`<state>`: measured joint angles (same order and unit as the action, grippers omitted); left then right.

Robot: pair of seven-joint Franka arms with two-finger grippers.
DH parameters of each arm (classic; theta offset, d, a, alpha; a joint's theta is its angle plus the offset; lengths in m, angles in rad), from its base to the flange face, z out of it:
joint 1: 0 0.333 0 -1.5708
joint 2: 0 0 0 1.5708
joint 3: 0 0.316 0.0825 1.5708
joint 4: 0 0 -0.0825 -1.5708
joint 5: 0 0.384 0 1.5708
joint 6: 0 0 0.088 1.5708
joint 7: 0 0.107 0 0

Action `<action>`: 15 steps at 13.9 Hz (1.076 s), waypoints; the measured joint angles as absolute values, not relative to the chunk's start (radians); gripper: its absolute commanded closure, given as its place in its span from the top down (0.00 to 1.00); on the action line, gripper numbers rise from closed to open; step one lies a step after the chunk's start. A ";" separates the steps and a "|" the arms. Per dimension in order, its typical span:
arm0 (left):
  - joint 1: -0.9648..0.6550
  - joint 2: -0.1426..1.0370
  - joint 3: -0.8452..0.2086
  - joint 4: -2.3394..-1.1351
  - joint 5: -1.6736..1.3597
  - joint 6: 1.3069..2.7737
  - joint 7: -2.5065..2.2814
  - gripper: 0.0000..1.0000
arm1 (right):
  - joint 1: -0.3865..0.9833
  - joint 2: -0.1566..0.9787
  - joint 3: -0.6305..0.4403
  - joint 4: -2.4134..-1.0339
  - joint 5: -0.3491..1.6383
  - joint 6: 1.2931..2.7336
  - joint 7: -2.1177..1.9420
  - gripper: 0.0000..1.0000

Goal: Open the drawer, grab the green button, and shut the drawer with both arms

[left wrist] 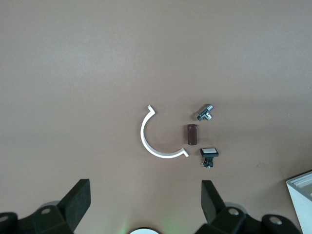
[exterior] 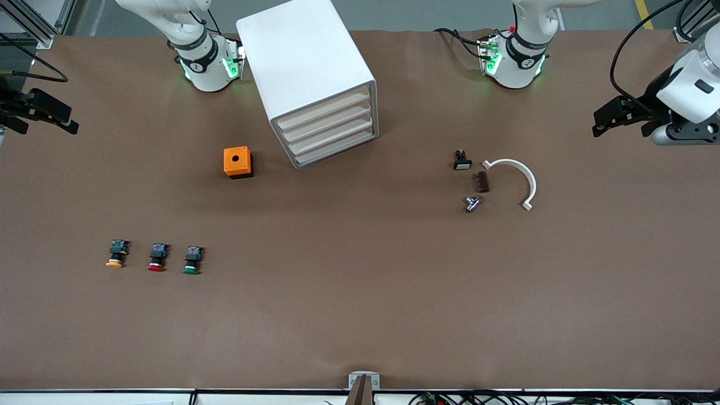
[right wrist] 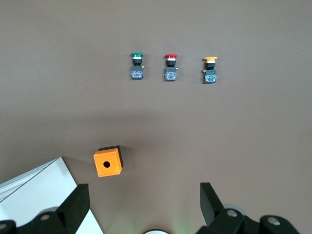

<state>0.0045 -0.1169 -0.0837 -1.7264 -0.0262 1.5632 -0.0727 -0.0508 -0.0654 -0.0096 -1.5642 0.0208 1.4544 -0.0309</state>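
Note:
The white cabinet stands at the robots' edge of the table; its four beige-fronted drawers are all shut. A corner of it shows in the right wrist view. The green-capped button lies on the table toward the right arm's end, nearer the front camera; it also shows in the right wrist view. My right gripper hangs open and empty over the table's edge at the right arm's end. My left gripper hangs open and empty over the left arm's end.
A red-capped button and a yellow-orange-capped one lie beside the green one. An orange box with a hole sits beside the cabinet. A white arc, brown block, metal fitting and small black switch lie toward the left arm's end.

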 measured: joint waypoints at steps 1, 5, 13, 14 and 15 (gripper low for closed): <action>0.005 -0.120 -0.101 -1.730 -0.026 1.566 -0.086 1.00 | -0.051 -0.065 -0.010 -1.564 0.020 1.454 -0.031 1.00; 0.002 -0.122 -0.177 -1.731 -0.026 1.572 -0.222 1.00 | -0.051 -0.065 -0.010 -1.564 0.019 1.455 -0.031 1.00; -0.010 -0.115 -0.177 -1.699 0.074 1.580 -0.225 1.00 | -0.051 -0.065 -0.010 -1.564 0.019 1.456 -0.031 1.00; -0.010 -0.113 -0.176 -1.699 0.070 1.580 -0.227 1.00 | -0.051 -0.065 -0.011 -1.563 0.018 1.456 -0.031 1.00; -0.010 -0.112 -0.172 -1.699 0.060 1.579 -0.228 1.00 | -0.051 -0.065 -0.011 -1.562 0.018 1.457 -0.031 1.00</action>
